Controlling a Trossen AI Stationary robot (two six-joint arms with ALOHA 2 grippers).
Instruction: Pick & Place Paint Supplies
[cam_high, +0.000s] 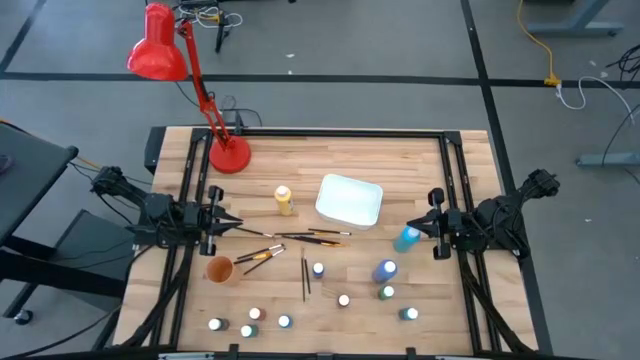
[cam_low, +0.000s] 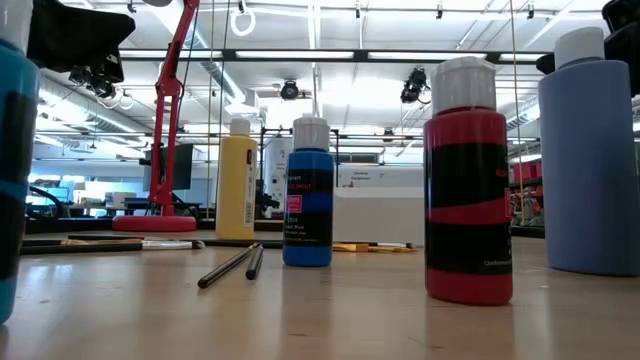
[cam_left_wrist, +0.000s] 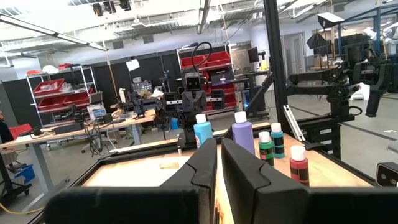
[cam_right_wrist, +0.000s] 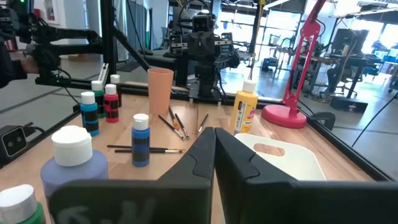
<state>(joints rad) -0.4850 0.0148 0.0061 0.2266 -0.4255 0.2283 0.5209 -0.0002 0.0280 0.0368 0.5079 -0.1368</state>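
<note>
**Both claws shut and waiting at the worktop's sides**

From above, my left claw (cam_high: 232, 226) sits at the left side of the worktop (cam_high: 400, 160), pinched shut and holding nothing; my right claw (cam_high: 412, 224) sits at the right side, also shut and empty, its tip just beside the light blue bottle (cam_high: 406, 239). The yellow bottle (cam_high: 285, 200) stands left of the white tray (cam_high: 349, 199). The paintbrushes (cam_high: 300, 236) lie between my claws, most with their long axes running left to right; two thin brushes run toward the near edge. An orange cup (cam_high: 220, 269) stands near the front left, and more small bottles are scattered across the front, white caps up. A red lamp (cam_high: 190, 70) rises from the back left.

At worktop height, a blue bottle (cam_low: 308, 192) and a red bottle (cam_low: 467, 180) stand upright; both carry dark labels whose print I cannot read.

Past my left fingers (cam_left_wrist: 199, 171) I see a lavender bottle (cam_left_wrist: 243, 132) upright.

Past my right fingers (cam_right_wrist: 202, 155), a small blue bottle (cam_right_wrist: 140, 139) stands by a brush.
</note>
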